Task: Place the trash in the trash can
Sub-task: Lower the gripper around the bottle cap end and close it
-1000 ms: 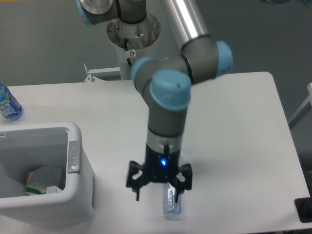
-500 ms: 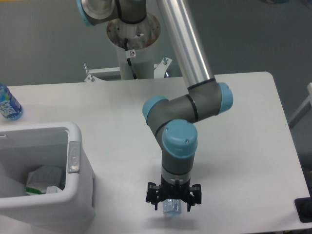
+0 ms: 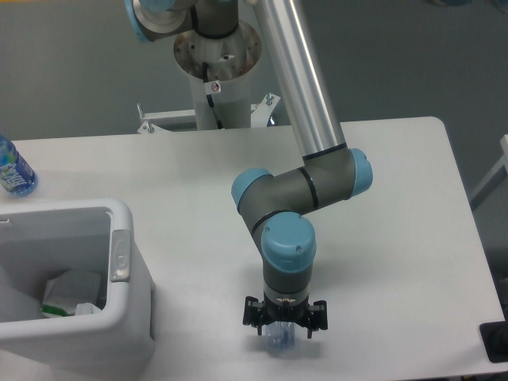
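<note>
The clear crushed plastic bottle (image 3: 279,341) lies on the white table near its front edge. Only its lower end shows under my gripper (image 3: 283,332). The gripper points straight down with its fingers (image 3: 254,315) spread on either side of the bottle, low over the table. The jaws look open and have not closed on the bottle. The white trash can (image 3: 127,238), with its grey latch tab (image 3: 119,255), stands at the left front, well to the left of the gripper. Crumpled white material with a green patch (image 3: 70,294) lies inside it.
A blue-tinted bottle with a blue label (image 3: 13,169) stands at the table's far left edge. The arm's base column (image 3: 216,55) rises behind the table. A dark object (image 3: 496,341) sits at the right front corner.
The gripper has moved right and come down over the bottle, now covering most of it. The arm's wrist has folded lower. The bottle has stayed in place.
</note>
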